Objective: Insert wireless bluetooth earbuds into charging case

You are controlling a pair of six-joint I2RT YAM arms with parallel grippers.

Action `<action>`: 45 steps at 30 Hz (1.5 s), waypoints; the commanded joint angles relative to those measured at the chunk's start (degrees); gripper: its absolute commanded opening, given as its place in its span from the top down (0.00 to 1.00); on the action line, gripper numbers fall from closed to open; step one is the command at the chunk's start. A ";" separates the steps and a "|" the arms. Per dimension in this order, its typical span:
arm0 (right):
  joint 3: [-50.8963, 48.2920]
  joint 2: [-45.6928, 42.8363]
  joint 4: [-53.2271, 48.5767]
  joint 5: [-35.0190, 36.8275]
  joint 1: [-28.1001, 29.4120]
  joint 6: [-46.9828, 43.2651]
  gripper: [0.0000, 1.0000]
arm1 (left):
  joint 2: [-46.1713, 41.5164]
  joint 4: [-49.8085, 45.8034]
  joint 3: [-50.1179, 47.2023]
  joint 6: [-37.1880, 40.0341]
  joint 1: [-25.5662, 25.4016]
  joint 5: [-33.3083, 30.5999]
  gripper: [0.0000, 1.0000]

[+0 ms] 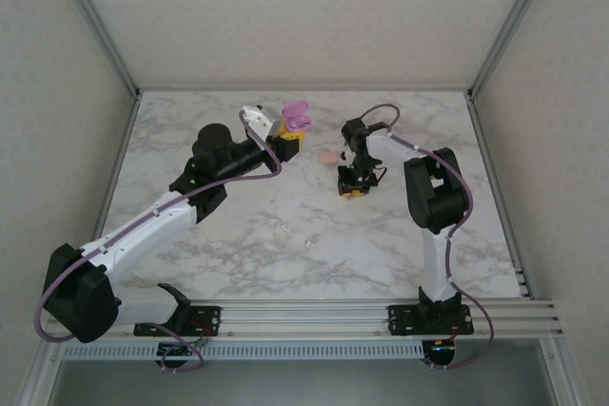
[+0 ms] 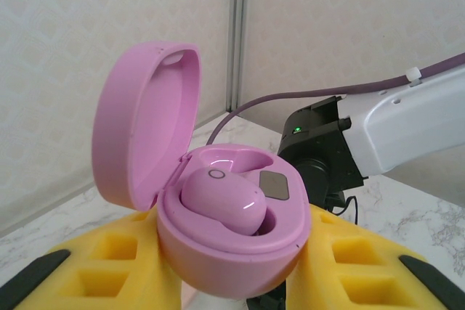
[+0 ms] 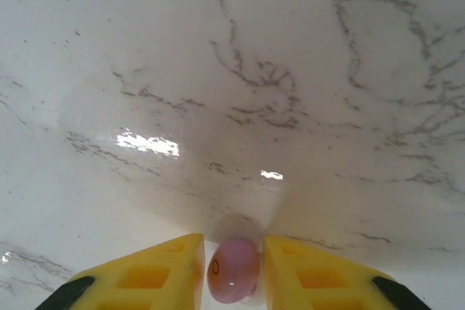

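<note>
Holding the glossy pink clamshell charging case [image 2: 232, 252] lid-open in my clamped left jaws keeps its free socket reachable. My right jaws closely flank a small pink pebble earbud [image 3: 232, 270] on the marble desk [image 3: 218, 70]; whether they pinch it, I cannot tell.

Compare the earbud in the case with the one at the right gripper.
The seated earbud nests in the open charging case; the loose earbud sits between the fingers of the right gripper. The seated one lies sideways; the loose one looks upright. Both are glossy pink with a ring mark.
</note>
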 commanded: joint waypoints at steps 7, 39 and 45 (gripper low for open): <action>0.94 0.35 -1.13 0.70 0.41 1.13 0.78 | 0.02 0.61 1.18 0.21 0.39 0.24 0.78; 4.69 -36.01 13.98 -42.12 -5.13 16.00 0.81 | 5.44 -0.02 3.52 3.21 1.52 13.12 0.78; 4.87 -34.96 16.14 -45.19 -4.72 17.31 0.81 | 6.22 -1.67 5.51 3.92 0.94 16.52 0.78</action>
